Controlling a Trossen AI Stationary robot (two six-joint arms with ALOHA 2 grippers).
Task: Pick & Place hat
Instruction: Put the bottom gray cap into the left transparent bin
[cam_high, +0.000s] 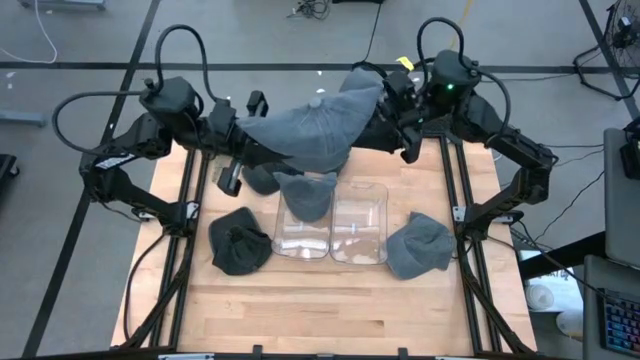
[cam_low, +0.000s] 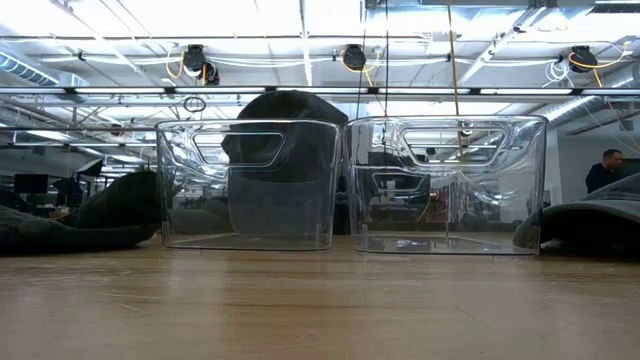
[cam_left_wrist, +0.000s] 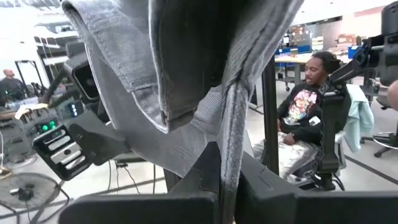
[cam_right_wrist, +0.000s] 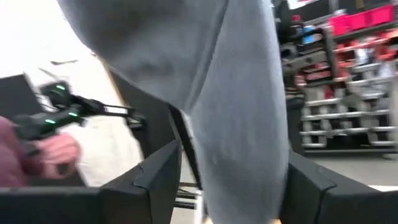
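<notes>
Grey cloth fills both wrist views: your hat (cam_high: 318, 128) hangs stretched between the grippers above the table's back edge. Left gripper (cam_left_wrist: 219, 186) pinches its hem; right gripper (cam_right_wrist: 233, 177) has fingers apart around the fabric, grip uncertain. You're mid-carry; next, close the right gripper on it and let go with the left.

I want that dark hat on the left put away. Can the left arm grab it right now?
Probably not yet. The left claw is shut on the grey hat held up between both arms, so it isn't free for the dark hat.

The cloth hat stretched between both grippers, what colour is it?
Plain grey cloth hat, clearest in the high view.
</notes>
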